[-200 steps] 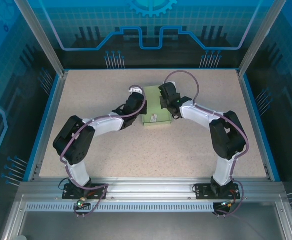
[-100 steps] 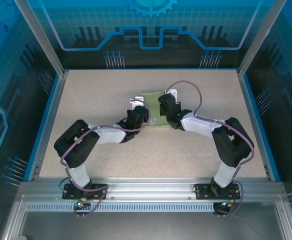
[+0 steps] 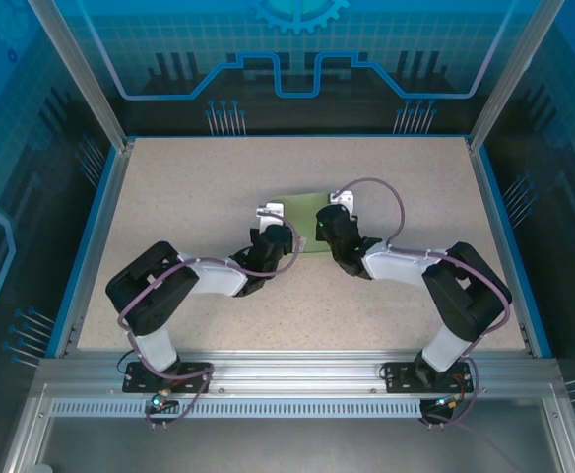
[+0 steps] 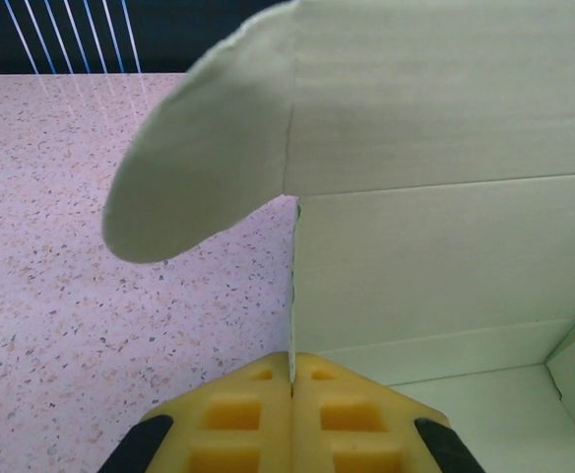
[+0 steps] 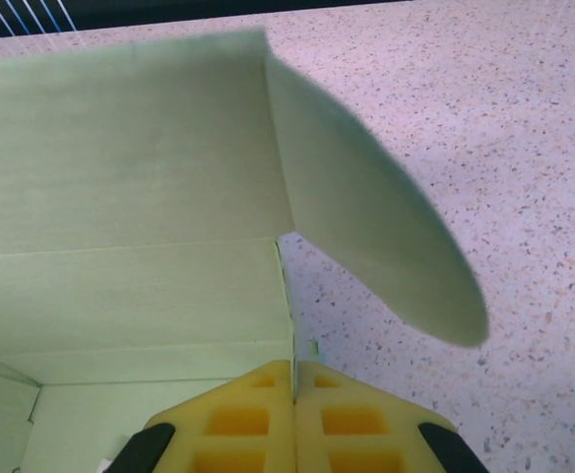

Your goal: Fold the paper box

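On table [image 3: 189, 187], paper box [image 3: 305, 222] sits centre, btwn the 2 arms. left gripper [image 4: 292, 372] at its L side wall, right gripper [image 5: 294, 372] at its R. Back panel [image 4: 445, 99] stands behind base; L flap [image 4: 199, 168] & R flap [image 5: 386, 227] stick outward.

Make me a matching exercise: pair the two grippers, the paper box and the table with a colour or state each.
Column one
1. left gripper
2. right gripper
3. paper box
4. table

Column two
A. speckled beige
B. pale green, open, one panel raised
C. shut on the card at the box's right end
D. shut on the card at the box's left end

Pairs: 1-D, 2-C, 3-B, 4-A
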Available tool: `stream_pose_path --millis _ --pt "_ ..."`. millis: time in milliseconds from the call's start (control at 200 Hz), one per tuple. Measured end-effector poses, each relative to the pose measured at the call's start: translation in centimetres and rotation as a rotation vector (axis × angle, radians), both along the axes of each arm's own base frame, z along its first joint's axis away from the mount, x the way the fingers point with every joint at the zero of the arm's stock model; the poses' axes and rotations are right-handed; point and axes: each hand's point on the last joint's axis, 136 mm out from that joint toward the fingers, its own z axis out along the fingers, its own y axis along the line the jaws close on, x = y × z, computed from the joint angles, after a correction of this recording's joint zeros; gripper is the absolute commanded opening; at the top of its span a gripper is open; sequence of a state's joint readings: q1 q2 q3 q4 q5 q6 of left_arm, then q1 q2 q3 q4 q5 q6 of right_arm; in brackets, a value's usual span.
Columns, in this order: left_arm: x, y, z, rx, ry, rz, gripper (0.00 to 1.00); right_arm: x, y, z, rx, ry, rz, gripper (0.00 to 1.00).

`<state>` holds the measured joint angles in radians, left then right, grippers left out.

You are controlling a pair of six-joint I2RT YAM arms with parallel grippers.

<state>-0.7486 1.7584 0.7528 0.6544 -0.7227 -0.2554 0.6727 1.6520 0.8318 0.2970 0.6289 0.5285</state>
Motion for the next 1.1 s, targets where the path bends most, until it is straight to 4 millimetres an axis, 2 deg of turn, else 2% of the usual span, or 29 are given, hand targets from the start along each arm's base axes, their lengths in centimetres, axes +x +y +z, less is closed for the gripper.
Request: stream_pose_path --millis 605,845,1101 --pt "-2.5 1.4 -2.1 0.046 0.057 -0.026 0.07 -3.0 1.3 -1.9 0.058 0.010 0.030 0.07" --pt "-3.7 1.7 -3.7 0.063 0.097 -0.058 0.10 -4.4 1.2 -3.4 0.033 0.032 0.042 0.05" --pt "-4.2 1.8 -3.8 0.060 0.108 -0.068 0.16 -4.7 1.2 -3.4 0.017 0.026 0.032 0.04"
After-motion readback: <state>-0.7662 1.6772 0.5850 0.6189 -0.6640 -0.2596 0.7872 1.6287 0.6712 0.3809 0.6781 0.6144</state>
